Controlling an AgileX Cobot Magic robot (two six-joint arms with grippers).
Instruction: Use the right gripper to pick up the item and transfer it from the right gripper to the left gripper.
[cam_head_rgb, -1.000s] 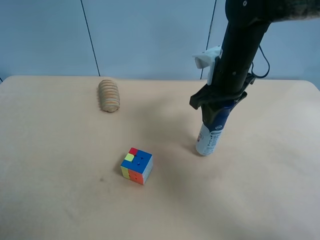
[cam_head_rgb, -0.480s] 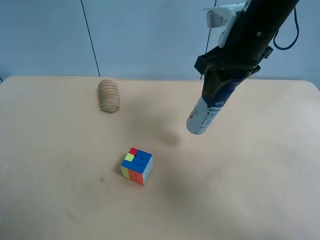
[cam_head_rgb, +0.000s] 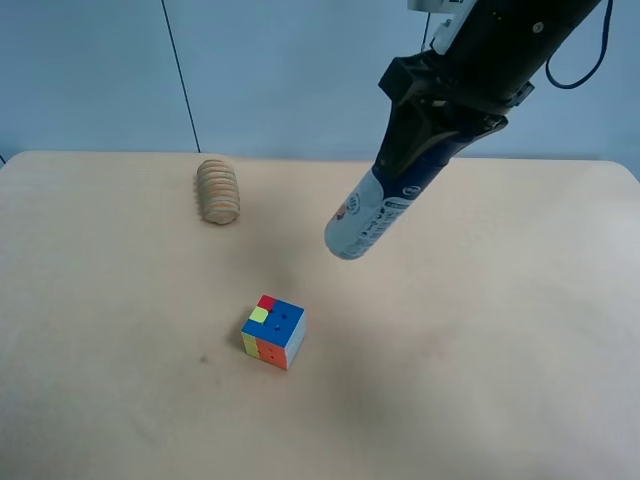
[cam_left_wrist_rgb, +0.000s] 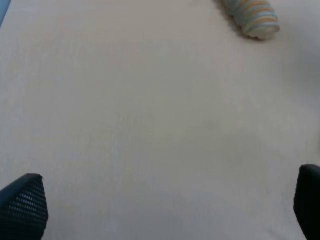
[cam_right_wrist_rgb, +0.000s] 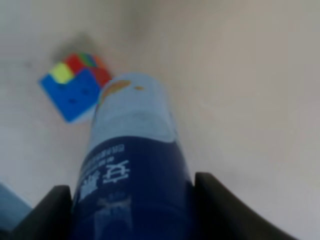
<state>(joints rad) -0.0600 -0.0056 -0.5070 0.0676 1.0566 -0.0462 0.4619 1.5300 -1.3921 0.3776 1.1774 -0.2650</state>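
The black right gripper has its jaws clamped tight on the dark navy cap end of the slim blue-and-white labelled bottle. It holds the bottle in the air above the tan desk, tilted, pale base lowest. The multicoloured puzzle cube sits on the desk below and to one side. The ribbed tan wooden piece lies well apart, near the far edge. The left gripper hangs over the desk, jaws spread wide, gripping nothing.

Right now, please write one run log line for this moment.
stage: bottle lifted, handover not yet | right gripper: shut on bottle, tilted above table | left gripper: open, empty
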